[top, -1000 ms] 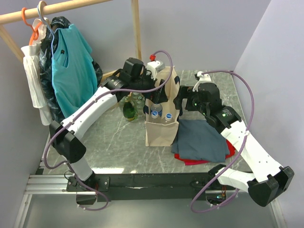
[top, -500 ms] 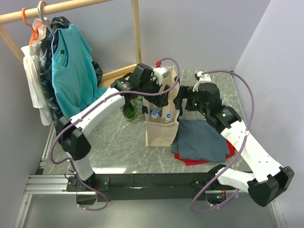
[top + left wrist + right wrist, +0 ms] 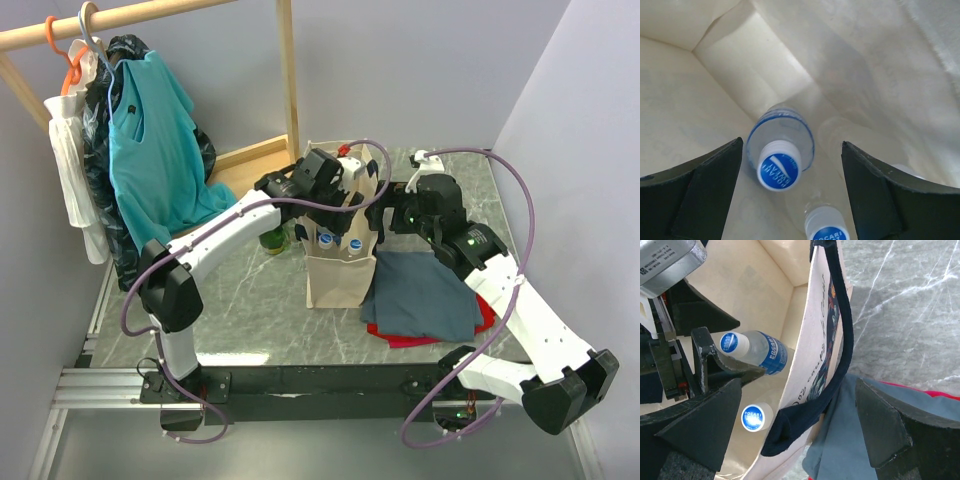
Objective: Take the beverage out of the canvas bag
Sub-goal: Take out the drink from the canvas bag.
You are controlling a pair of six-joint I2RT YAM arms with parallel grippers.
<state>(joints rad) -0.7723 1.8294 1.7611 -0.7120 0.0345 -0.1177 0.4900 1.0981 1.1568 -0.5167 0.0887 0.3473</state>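
The canvas bag (image 3: 335,282) stands upright mid-table, beige with navy handles (image 3: 842,340). Inside it stand three clear bottles of beverage with blue caps (image 3: 326,240) (image 3: 355,243). My left gripper (image 3: 335,220) reaches down into the bag's mouth. In the left wrist view the left gripper (image 3: 792,144) is open, with one bottle (image 3: 781,150) between its fingers but not touching them, and a second cap (image 3: 827,227) lower down. My right gripper (image 3: 797,390) is open astride the bag's right wall (image 3: 815,330) and handle. Two bottles (image 3: 760,351) (image 3: 754,418) show there.
Green glass bottles (image 3: 272,238) stand just left of the bag. A folded grey-blue cloth (image 3: 425,295) over a red one (image 3: 400,340) lies against its right side. A wooden clothes rail with a teal shirt (image 3: 150,130) fills the back left.
My left arm has lowered its gripper into the bag, jaws narrowing a little. The right arm has stayed put.
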